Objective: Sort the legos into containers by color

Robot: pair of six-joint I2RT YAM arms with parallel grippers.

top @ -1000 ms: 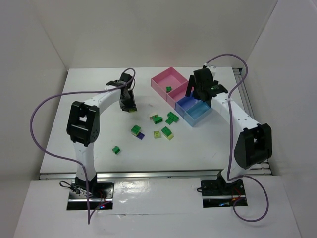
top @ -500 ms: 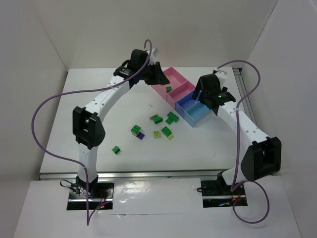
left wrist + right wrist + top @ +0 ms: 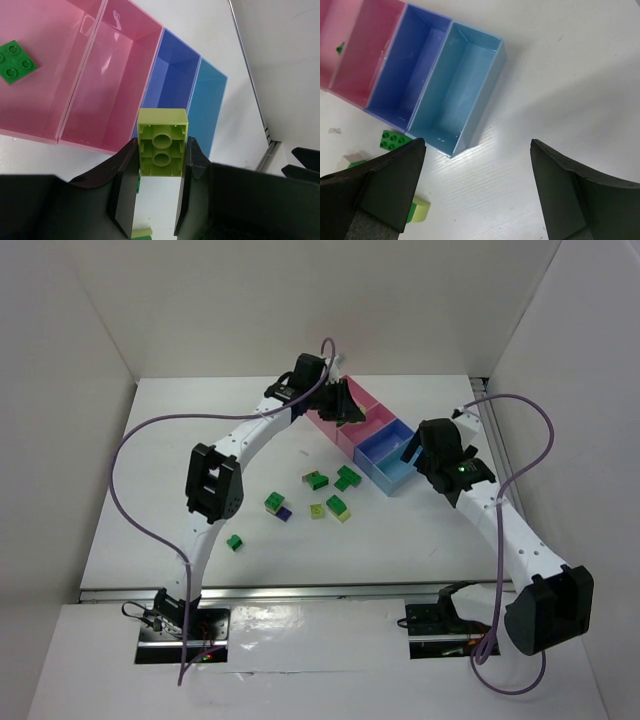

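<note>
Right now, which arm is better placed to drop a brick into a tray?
Left. The left pincer already grips a yellow-green brick right by the trays. The right pincer is open and empty, over the table near the light blue tray.

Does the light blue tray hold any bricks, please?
No, the light blue rectangular plastic tray shows only its bare floor.

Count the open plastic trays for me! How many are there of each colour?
Pink plastic trays: 2 (large pink tray, narrower pink tray)
Dark blue plastic tray: 1
Light blue plastic tray: 1
Total: 4 trays
</note>
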